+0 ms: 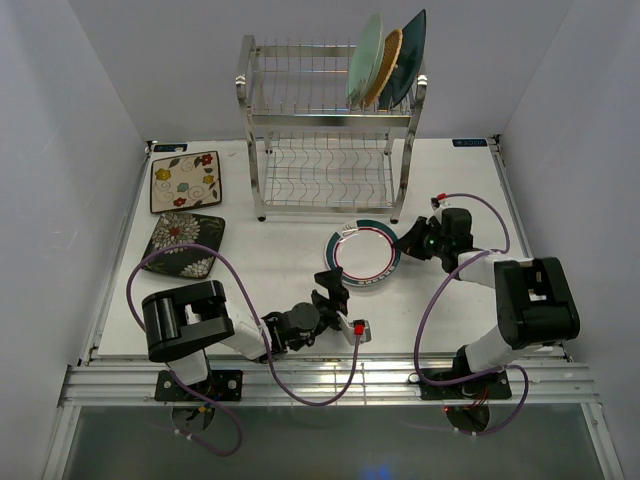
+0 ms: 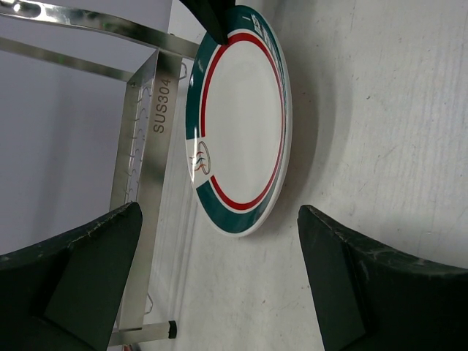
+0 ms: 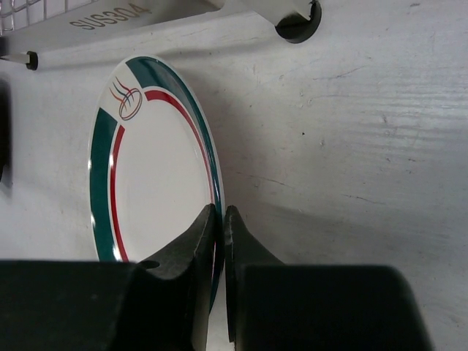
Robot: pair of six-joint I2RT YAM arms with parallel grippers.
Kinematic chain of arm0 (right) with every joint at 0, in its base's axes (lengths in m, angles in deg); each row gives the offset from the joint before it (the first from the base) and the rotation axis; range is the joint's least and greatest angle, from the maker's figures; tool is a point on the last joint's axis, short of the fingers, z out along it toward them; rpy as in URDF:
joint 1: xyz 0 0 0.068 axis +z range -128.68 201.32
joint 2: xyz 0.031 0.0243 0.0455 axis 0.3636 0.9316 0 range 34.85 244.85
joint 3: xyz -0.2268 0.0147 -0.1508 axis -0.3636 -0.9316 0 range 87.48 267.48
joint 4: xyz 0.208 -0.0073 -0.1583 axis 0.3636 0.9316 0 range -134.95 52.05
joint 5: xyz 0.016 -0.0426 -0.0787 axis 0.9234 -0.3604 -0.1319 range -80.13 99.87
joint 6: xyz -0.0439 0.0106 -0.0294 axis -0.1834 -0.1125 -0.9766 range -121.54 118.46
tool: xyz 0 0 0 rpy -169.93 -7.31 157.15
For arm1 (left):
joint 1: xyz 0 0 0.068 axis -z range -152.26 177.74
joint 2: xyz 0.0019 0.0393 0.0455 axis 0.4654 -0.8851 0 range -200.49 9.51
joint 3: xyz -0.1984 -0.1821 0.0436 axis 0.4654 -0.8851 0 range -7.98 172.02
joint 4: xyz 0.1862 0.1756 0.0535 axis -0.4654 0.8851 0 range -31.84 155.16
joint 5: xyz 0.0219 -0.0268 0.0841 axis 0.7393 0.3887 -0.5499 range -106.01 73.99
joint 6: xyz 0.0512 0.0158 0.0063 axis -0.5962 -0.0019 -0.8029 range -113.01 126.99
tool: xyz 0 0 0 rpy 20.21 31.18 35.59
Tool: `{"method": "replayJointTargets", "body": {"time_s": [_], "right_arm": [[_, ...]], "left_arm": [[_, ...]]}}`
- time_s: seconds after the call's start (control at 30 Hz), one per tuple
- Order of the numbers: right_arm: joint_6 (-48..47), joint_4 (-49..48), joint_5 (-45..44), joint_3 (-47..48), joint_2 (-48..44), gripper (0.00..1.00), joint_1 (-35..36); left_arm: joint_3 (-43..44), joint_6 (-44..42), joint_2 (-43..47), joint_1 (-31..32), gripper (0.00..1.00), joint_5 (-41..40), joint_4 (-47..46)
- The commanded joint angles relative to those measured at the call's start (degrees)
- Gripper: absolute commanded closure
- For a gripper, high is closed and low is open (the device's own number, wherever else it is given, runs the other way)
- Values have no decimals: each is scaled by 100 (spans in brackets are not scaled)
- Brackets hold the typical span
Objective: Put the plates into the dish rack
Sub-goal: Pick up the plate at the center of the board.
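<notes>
A white plate with a teal and red striped rim [image 1: 366, 252] sits in front of the dish rack [image 1: 330, 130], its right edge seemingly raised a little. My right gripper [image 1: 407, 243] is shut on that right rim; the right wrist view shows the fingers [image 3: 208, 234] pinching the plate [image 3: 157, 183]. My left gripper [image 1: 333, 284] is open and empty just short of the plate's near-left edge; the plate [image 2: 238, 124] lies beyond its spread fingers [image 2: 95, 252]. Pale green [image 1: 364, 60], woven orange-tan [image 1: 384, 66] and teal [image 1: 407, 58] plates stand in the rack's upper tier.
A cream floral rectangular plate [image 1: 185, 182] and a dark floral plate [image 1: 184, 245] lie flat at the table's left. The rack's steel post [image 2: 150, 153] and foot [image 3: 296, 22] stand close to the held plate. White walls enclose the table on three sides.
</notes>
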Motion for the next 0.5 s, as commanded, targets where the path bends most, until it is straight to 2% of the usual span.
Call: {"method": "replayJointTargets", "body": {"time_s": [0.0,0.23,0.47], "right_arm": [[25,-39,183,4,-206,92,25],[332,164,280,-101,-620,92,25],[982,155,360,-251,-901,92,95]], "left_arm": [[-2,57,185,57,2,77,53],[-55,215,422,101,2,253,237],[173,655,546,144,2,499,1002]]}}
